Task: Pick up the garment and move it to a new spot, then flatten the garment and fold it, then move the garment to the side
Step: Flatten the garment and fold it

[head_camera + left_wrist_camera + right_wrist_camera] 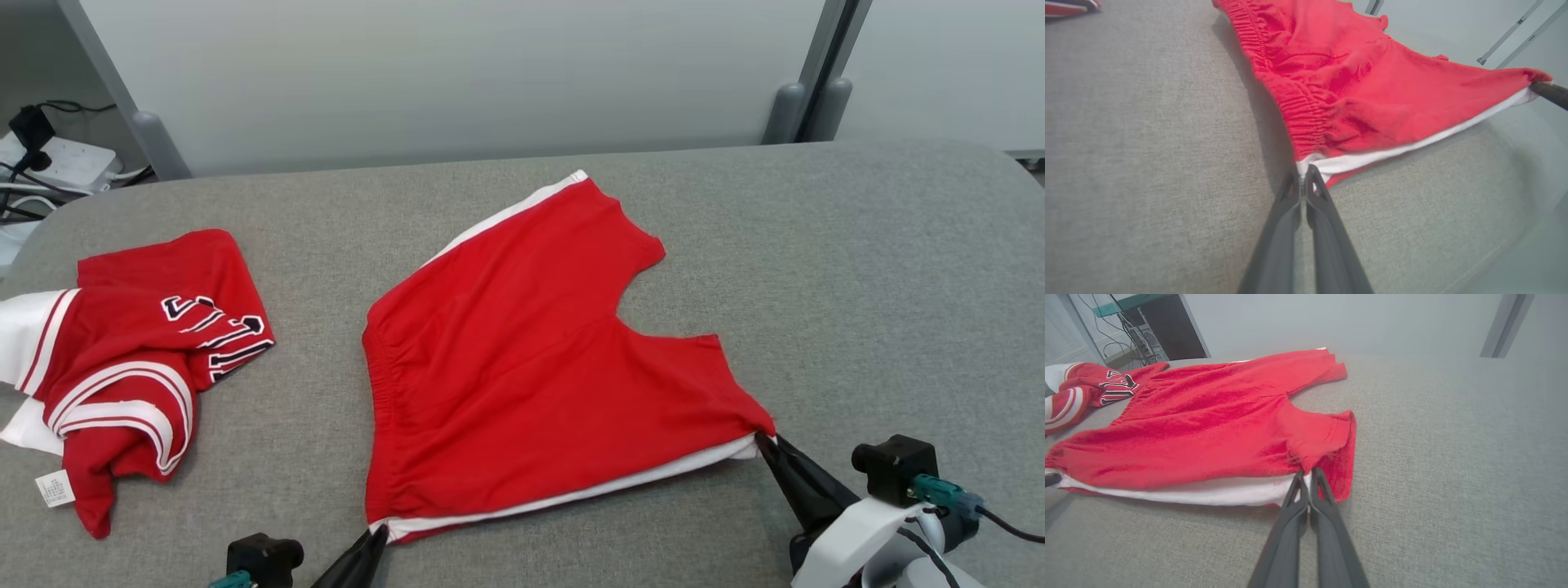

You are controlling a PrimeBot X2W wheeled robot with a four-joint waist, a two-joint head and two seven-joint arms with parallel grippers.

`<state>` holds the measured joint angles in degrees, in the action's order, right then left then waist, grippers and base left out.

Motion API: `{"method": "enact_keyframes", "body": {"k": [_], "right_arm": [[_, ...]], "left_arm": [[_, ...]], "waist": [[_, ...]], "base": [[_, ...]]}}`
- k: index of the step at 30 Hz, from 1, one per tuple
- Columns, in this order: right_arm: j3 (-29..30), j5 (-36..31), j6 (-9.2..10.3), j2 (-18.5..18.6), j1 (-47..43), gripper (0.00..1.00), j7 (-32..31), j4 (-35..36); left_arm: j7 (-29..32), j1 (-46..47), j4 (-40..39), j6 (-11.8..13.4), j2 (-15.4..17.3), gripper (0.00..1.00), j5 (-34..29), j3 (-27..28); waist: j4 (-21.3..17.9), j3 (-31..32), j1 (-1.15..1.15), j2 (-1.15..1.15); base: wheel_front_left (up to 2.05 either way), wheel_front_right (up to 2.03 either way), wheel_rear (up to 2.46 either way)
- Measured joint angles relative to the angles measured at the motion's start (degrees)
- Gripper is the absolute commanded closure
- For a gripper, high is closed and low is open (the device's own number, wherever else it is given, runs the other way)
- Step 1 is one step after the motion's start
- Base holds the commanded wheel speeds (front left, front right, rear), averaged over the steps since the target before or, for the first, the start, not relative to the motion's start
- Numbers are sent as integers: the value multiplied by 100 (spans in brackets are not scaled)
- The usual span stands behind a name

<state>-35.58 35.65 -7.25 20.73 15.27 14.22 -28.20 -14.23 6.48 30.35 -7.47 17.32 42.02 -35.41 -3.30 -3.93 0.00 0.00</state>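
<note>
Shorts [522, 359] look soft and light, so my left gripper [379, 535] and right gripper [766, 441] each clamp a corner of the near edge.

crumpled red jersey [139, 359], grey padded surface [857, 286]

Red shorts [522, 359] w/ white side stripe, red-white jersey [139, 359] w/ black lettering, grey surface [857, 269]

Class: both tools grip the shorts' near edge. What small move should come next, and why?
Probably lift both together a little. The left tool pinches the waistband corner and the right tool the leg hem of the shorts, which lie nearly flat, ready to fold over.
</note>
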Motion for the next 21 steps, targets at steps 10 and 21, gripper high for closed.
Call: {"method": "enact_keyframes", "body": {"k": [10, 21], "right_arm": [[-44, 315, -1, 541, -259, 100, 0, 682], [755, -105, -1, 369, 22, 100, 0, 977]], "left_arm": [[0, 15, -92, -1, 363, 100, 517, -820], [8, 847, -714, 0, 715, 100, 931, -977]], "waist": [[-44, 123, 0, 0], [170, -155, 0, 0]], "base": [[0, 0, 0], [0, 0, 0]]}}
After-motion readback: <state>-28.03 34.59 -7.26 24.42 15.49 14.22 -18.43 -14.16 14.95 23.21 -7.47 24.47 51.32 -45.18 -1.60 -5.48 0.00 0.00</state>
